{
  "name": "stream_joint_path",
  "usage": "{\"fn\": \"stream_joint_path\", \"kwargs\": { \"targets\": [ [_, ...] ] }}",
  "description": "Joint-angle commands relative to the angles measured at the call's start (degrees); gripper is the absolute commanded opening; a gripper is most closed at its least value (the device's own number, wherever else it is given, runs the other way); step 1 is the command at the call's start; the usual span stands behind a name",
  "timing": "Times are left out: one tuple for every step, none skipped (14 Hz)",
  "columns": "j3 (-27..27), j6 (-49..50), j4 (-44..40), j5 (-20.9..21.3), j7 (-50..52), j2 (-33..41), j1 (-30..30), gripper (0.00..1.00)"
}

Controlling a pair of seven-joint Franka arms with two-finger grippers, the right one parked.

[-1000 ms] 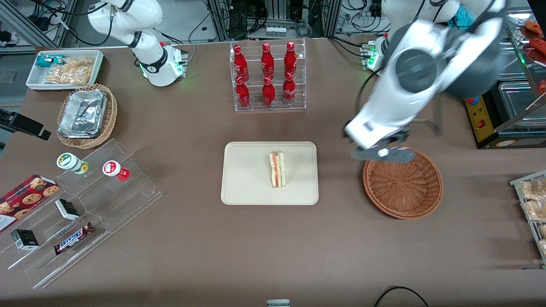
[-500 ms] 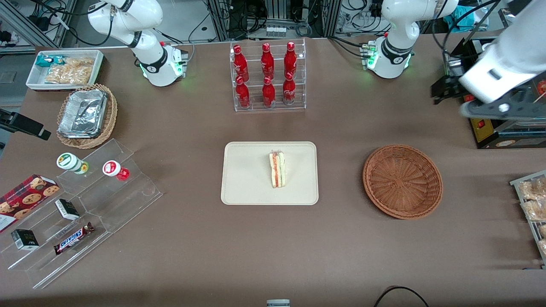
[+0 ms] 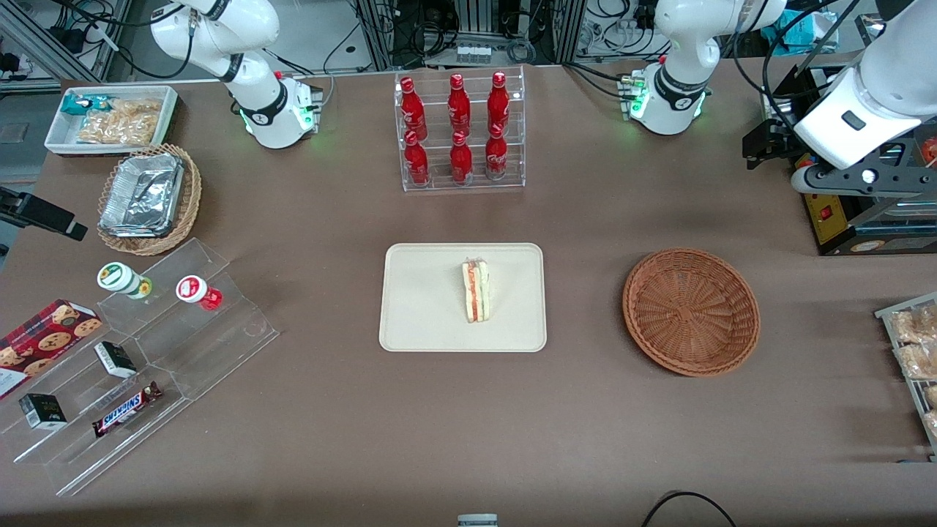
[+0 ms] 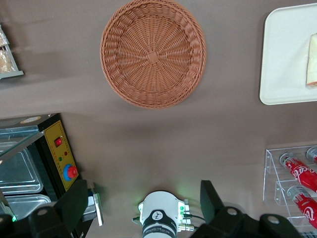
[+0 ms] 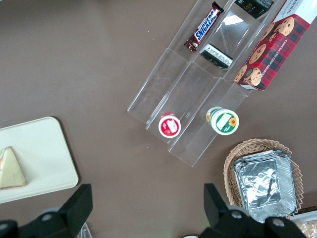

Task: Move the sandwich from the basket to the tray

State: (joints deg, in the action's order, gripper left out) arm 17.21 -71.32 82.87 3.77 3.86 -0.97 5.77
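Observation:
The sandwich (image 3: 476, 291), a pale wedge with a red filling stripe, lies on the beige tray (image 3: 424, 307) at the table's middle. It also shows at the edge of the left wrist view, sandwich (image 4: 312, 67) on tray (image 4: 285, 54). The reddish-brown wicker basket (image 3: 691, 312) sits beside the tray toward the working arm's end, with nothing in it (image 4: 153, 52). My gripper (image 3: 765, 143) hangs high, farther from the front camera than the basket and well off toward the working arm's end. It is open (image 4: 143, 191), with nothing between its fingers.
A clear rack of red bottles (image 3: 460, 132) stands farther back than the tray. A yellow-fronted machine (image 3: 823, 201) sits under my gripper. A snack rack (image 3: 911, 344) is at the working arm's end. A stepped acrylic display (image 3: 146, 366), foil-lined basket (image 3: 146, 197) and white bin (image 3: 110, 117) fill the parked arm's end.
My arm swung from high above the basket's far side up and away toward the working arm's end, then nearly settled. The sandwich, tray and basket have not moved.

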Motion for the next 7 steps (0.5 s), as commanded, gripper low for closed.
{"fn": "stream_joint_path", "kwargs": {
  "targets": [
    [-0.2,-0.6,1.8,-0.7,0.5,1.4,0.3,1.00],
    [-0.2,-0.5,1.2,-1.0,0.4,1.2,0.5,1.00],
    [-0.3,-0.5,1.1,-1.7,0.4,1.2,0.5,1.00],
    [-0.4,-0.5,1.1,-2.0,0.5,1.2,0.5,1.00],
    [-0.6,-0.5,1.1,-2.1,0.5,1.2,0.3,1.00],
    [-0.7,-0.6,1.1,-2.1,0.5,1.2,0.3,1.00],
    [-0.6,-1.0,1.1,-2.2,0.5,1.2,0.3,1.00]
  ]
}}
